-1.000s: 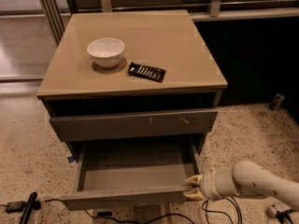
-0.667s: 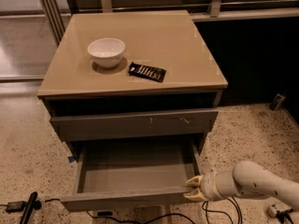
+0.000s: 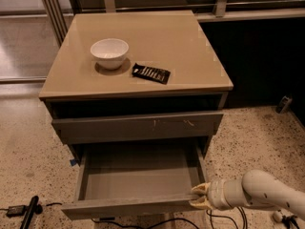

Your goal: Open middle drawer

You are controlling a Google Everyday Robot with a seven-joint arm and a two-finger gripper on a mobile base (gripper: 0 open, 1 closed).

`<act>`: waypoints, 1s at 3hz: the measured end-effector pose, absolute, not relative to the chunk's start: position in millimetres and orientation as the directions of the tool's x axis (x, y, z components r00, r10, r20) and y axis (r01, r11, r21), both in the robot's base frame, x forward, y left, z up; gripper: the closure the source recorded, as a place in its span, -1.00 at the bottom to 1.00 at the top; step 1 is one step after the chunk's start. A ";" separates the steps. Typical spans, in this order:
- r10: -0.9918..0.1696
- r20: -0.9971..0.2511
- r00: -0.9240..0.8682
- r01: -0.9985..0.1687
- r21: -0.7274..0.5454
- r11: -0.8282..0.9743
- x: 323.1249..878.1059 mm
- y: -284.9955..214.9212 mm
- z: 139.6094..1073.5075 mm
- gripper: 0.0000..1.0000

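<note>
White bowl beside dark flat packet on tan cabinet top

The cream-and-white gripper is at the front right corner of the dark grey middle drawer. Above it, a tan cabinet top bears a white bowl and a black packet.

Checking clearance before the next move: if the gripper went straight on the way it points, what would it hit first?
The gripper points left at the right end of the middle drawer, at its front panel. It would meet that panel first and looks to be against it now, though depth is unclear.
</note>
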State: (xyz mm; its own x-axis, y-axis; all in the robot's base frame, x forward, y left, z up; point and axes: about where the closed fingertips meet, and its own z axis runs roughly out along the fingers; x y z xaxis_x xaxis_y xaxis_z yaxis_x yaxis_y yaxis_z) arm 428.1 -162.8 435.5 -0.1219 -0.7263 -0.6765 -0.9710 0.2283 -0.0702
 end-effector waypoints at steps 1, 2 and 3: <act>-0.726 -0.676 -0.122 -0.971 -0.070 0.228 428.1 -162.8 435.5 0.18; -0.726 -0.676 -0.122 -0.971 -0.070 0.228 428.1 -162.7 435.5 -0.30; -0.726 -0.677 -0.122 -0.971 -0.070 0.228 428.1 -162.7 435.5 -0.76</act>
